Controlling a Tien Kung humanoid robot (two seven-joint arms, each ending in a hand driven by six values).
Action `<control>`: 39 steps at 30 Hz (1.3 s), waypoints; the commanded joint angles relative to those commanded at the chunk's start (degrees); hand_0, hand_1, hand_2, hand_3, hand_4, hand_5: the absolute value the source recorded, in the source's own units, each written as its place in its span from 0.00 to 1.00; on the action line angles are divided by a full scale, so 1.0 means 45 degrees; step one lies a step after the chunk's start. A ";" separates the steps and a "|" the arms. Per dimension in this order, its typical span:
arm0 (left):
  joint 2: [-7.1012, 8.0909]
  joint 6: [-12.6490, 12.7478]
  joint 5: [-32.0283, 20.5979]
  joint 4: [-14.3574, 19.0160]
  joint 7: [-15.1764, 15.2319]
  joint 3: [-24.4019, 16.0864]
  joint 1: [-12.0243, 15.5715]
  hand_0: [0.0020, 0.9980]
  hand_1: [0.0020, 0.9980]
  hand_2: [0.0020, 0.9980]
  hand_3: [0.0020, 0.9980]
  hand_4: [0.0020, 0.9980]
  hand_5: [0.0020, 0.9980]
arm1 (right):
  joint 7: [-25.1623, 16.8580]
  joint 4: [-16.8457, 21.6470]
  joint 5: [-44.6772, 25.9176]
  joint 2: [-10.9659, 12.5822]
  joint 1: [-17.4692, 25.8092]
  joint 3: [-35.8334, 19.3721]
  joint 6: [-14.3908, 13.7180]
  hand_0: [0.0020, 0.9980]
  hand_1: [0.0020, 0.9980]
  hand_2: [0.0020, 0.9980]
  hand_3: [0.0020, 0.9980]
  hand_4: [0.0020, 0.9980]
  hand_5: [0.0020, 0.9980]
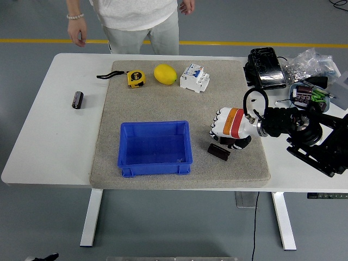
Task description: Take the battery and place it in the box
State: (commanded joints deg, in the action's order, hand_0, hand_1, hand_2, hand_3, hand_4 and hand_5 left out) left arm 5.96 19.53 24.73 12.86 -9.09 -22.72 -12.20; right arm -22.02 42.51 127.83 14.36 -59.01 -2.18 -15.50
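Blue box (155,149) holds nothing; battery (218,151) lies beside it.

Glossy blue plastic box (155,148), rough grey felt-like mat (179,103), smooth white table (54,136)

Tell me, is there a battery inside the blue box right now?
No, the blue box holds no battery; one dark battery lies on the mat to its right.

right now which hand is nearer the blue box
Right. The right hand sits on the mat just right of the blue box, over a dark battery. The left hand only just shows at the bottom left edge of the view.
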 joint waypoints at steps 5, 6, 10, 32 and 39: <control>0.0041 -0.0001 0.0117 -0.0016 -0.0017 -0.0088 0.0022 0.68 0.66 0.75 0.63 0.64 0.49 | 0.0498 0.0459 -0.1016 0.0355 0.0033 0.0325 -0.0533 0.68 0.66 0.71 0.65 0.88 0.23; 0.0043 0.0001 0.0126 -0.0014 -0.0022 -0.0085 0.0020 0.68 0.66 0.75 0.63 0.64 0.49 | 0.0516 0.0426 -0.1137 0.0378 0.0031 0.0279 -0.0548 0.68 0.66 0.71 0.65 0.88 0.23; 0.0041 -0.0003 0.0187 0.0006 -0.0063 -0.0098 -0.0004 0.68 0.66 0.75 0.63 0.64 0.49 | 0.0656 0.0059 -0.1640 0.0405 0.0168 -0.0171 -0.0639 0.68 0.66 0.71 0.66 0.88 0.23; 0.0136 0.0031 0.0365 -0.0056 -0.0072 -0.0247 0.0142 0.68 0.65 0.74 0.63 0.64 0.49 | 0.7546 0.5128 -0.7238 0.1329 0.3028 -0.4355 -0.2328 0.65 0.63 0.68 0.74 1.00 0.56; 0.0188 0.0060 0.0435 -0.0058 -0.0098 -0.0287 0.0189 0.68 0.65 0.73 0.63 0.64 0.49 | 1.1150 0.4921 -0.5910 0.0041 0.3709 -0.5639 -0.1699 0.57 0.54 0.60 0.69 1.00 0.69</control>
State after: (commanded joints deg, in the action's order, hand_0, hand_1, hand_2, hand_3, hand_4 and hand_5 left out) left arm 6.80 19.80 26.69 12.60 -9.54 -24.01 -11.35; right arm 28.16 64.65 101.24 14.55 -42.33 -27.56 -23.14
